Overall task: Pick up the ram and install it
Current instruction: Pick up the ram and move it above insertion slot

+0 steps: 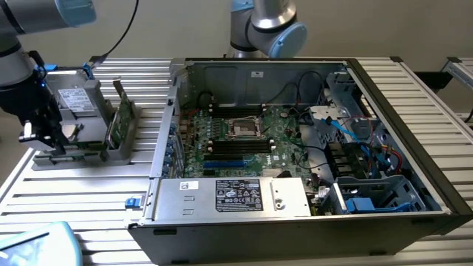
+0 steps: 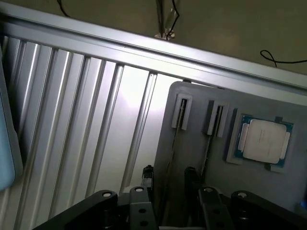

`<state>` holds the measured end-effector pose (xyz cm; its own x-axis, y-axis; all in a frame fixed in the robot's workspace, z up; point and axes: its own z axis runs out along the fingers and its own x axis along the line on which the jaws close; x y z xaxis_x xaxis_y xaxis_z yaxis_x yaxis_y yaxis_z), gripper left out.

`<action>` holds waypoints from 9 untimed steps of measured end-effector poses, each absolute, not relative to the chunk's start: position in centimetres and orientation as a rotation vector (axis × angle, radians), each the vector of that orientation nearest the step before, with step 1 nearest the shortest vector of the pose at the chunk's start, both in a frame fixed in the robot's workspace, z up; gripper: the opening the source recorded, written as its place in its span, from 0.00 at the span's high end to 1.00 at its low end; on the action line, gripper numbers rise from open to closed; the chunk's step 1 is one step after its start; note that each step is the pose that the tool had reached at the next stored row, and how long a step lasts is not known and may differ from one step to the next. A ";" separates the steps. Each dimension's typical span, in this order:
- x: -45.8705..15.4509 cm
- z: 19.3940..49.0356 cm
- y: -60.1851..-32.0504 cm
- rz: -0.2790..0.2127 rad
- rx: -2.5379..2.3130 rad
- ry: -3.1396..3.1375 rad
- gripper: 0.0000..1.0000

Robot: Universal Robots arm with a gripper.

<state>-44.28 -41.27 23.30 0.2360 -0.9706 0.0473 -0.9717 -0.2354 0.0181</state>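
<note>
Two thin sticks stand on edge in the grey holder (image 2: 259, 191) near the table's (image 1: 74, 188) far edge at the exterior view's left. My gripper (image 2: 169, 175) is partly open and holds nothing. The ram (image 2: 173, 143) runs lengthwise between my fingers, flat faces toward them.

A ribbed silver metal table (image 1: 81, 194) stands softly lit against a plain tan background (image 1: 185, 27).

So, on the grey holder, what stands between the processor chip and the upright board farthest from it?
A second thin board, on edge in its own slot of the grey holder. The wrist view shows it.
</note>
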 end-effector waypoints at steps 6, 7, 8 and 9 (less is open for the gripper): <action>-44.3 23.3 -41.7 0.040 2.415 -1.947 0.60; -44.3 23.2 -41.7 0.040 2.407 -1.958 0.60; -44.3 23.2 -41.7 0.040 2.397 -1.971 0.60; -44.3 23.2 -41.7 0.039 2.386 -1.984 0.60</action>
